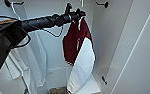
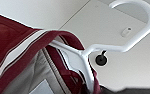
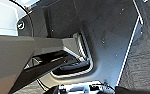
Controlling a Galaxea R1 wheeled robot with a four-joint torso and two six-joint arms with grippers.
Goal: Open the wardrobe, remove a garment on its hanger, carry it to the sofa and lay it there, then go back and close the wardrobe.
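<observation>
Head view, left hand [image 1: 79, 15] seemingly pinching hanger [image 2: 87, 62], garment [image 1: 74, 42] dangling.

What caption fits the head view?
Left gripper lifts the maroon, white-sleeved garment inside the open white wardrobe.

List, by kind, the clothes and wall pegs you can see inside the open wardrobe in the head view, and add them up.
Maroon jacket with white sleeves: 1
White garment hanging at the left: 1
Black wall pegs: 2
Total: 4
</observation>
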